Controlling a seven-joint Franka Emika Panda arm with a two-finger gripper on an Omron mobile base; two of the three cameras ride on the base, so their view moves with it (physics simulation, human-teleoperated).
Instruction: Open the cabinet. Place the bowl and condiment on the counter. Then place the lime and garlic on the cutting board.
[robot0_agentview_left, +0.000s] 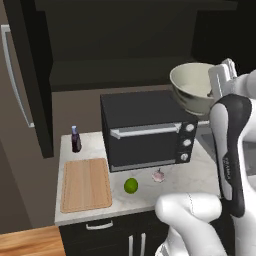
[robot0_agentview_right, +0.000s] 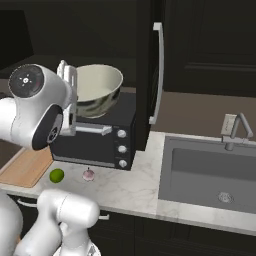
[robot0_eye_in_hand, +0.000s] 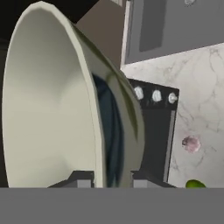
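Observation:
My gripper (robot0_eye_in_hand: 107, 179) is shut on the rim of the cream-white bowl (robot0_eye_in_hand: 52, 100), one finger inside and one outside. The bowl (robot0_agentview_left: 192, 87) hangs tilted above the right end of the black toaster oven, with the gripper (robot0_agentview_left: 214, 91) at its right rim. The cabinet (robot0_agentview_left: 125, 45) stands open, its door (robot0_agentview_right: 150, 75) swung out. The purple condiment (robot0_agentview_left: 75, 139) stands on the counter (robot0_agentview_left: 195, 175) behind the cutting board (robot0_agentview_left: 86, 184). The lime (robot0_agentview_left: 131, 186) and the garlic (robot0_agentview_left: 159, 175) lie on the counter in front of the oven.
The toaster oven (robot0_agentview_left: 145, 130) takes up the counter's middle, right under the bowl. A steel sink (robot0_agentview_right: 215, 175) with a faucet (robot0_agentview_right: 240, 127) lies to the right. The cabinet's other open door (robot0_agentview_left: 25, 75) hangs at the left, above the cutting board's end.

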